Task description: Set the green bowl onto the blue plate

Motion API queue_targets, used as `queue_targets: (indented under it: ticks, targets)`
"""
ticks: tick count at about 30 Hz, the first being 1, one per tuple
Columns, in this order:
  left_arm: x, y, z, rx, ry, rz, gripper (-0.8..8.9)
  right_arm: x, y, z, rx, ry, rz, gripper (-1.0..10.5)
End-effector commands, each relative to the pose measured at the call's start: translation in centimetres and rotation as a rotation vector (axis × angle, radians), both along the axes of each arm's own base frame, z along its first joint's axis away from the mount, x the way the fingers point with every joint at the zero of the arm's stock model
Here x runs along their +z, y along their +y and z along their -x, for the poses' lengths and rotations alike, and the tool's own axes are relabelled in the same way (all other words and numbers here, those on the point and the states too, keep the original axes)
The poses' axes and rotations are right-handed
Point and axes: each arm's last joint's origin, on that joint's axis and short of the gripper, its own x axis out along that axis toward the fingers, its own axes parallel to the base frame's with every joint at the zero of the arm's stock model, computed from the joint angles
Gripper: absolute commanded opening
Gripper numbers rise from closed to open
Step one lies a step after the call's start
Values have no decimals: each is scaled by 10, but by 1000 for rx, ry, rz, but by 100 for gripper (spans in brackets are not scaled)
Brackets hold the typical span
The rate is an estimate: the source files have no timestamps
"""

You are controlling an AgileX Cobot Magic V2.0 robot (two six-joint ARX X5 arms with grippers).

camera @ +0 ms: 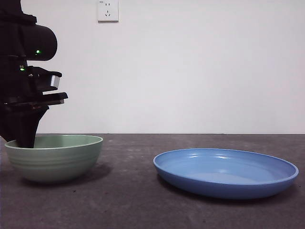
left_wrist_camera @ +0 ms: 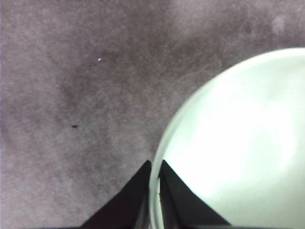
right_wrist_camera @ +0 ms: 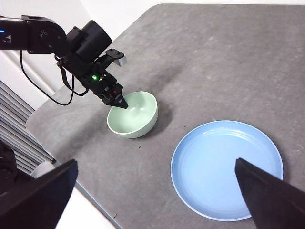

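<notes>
While the left gripper [camera: 24, 140] pinches the green bowl's [camera: 55, 157] rim, the bowl sits on the table [camera: 133, 200].
We see one jaw inside the bowl and one outside, closed on its edge. The blue plate [camera: 226, 172] lies well apart from the bowl. The right gripper [right_wrist_camera: 157, 193] hangs high over the plate, jaws wide apart.
</notes>
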Motion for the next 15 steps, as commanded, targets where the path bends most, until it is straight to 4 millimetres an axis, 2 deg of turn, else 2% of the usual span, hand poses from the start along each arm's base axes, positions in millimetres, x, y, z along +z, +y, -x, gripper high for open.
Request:
queue_targets:
  ticks: [1,5,8,15]
  targets:
    - [2,-2,-5,-9,-9,-10,6,5,0,1,2,-16,-9,589]
    - [17,-7,-8,14,-4,-1,6,5,0,1,2,-15,-10,589]
    - [36,-21,-10,14,-25,18,7,5,0,1,2,-14,-10,589]
    - [79,-81,-4,-126,-123,77,8,4,0,2,2,-5,-7,589]
